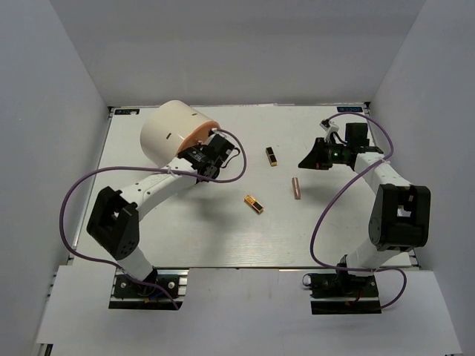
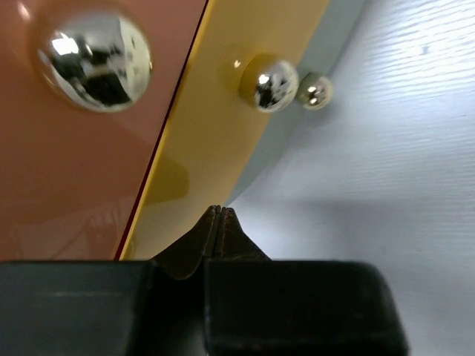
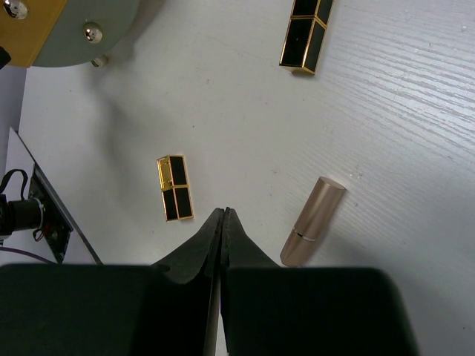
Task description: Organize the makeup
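Note:
Two gold-and-black lipsticks lie on the white table, one [image 1: 272, 156] [image 3: 175, 188] just ahead of my right gripper [image 1: 304, 162] [image 3: 224, 212], the other [image 1: 254, 204] [image 3: 305, 33] nearer the front. A slim rose-gold tube [image 1: 296, 188] [image 3: 312, 221] lies beside the right gripper's tips. That gripper is shut with nothing in it and hovers over the table. My left gripper [image 1: 214, 145] [image 2: 220, 210] is shut and empty, its tips right at the yellow drawer front [image 2: 223, 111] of the cream cylinder [image 1: 171, 133].
The cylinder's face shows an orange front [image 2: 82, 163] and a grey one [image 2: 326, 52], each with a chrome knob [image 2: 94, 58]. White walls enclose the table on three sides. Purple cables loop beside both arms.

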Available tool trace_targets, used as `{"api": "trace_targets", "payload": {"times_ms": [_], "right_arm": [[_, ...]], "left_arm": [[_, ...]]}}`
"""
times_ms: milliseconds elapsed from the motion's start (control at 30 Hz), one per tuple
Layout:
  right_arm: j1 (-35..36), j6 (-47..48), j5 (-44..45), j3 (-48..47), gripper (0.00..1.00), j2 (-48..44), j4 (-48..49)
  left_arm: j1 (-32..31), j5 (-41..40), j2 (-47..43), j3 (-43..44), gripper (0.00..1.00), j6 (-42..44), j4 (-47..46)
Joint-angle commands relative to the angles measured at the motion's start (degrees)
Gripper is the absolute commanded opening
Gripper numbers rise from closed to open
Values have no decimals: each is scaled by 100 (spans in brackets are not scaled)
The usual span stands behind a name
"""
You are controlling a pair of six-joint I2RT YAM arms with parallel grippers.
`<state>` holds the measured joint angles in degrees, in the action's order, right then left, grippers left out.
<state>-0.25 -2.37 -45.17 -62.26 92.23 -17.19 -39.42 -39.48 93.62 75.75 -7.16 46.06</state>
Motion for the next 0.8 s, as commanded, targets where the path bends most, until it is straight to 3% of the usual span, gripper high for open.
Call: {"api": "trace_targets", "payload": {"times_ms": [0, 67, 100, 233, 333, 367, 467, 667, 767], "right_arm": [[16, 53, -71, -181, 0, -64, -65], [16, 70, -71, -138, 0, -99, -65], [16, 61, -71, -120, 0, -108, -65], [16, 70, -71, -85, 0, -135, -65], [16, 79, -71, -93, 0, -135, -83], [16, 79, -80, -85, 0, -135, -74], [16, 79, -97, -85, 0, -135, -65], [209, 210, -194, -102, 0, -152, -118], [437, 867, -439, -190, 0, -152, -266]], "left_arm": [[66, -621, -274, -148, 10, -119, -106], [66, -666, -310, -174, 14, -128, -168], [66, -727, -318, -183, 23, -137, -194], [66, -806, -327, -130, 37, -110, -212], [66, -841, -345, -95, 44, -93, -203], [66, -833, -362, -78, 42, -101, -186], [66, -535, -459, -51, 18, -93, -194], [-83, 809, -941, 89, 7, -250, -352], [-83, 1371, -1414, 55, 7, -504, -615]]}}
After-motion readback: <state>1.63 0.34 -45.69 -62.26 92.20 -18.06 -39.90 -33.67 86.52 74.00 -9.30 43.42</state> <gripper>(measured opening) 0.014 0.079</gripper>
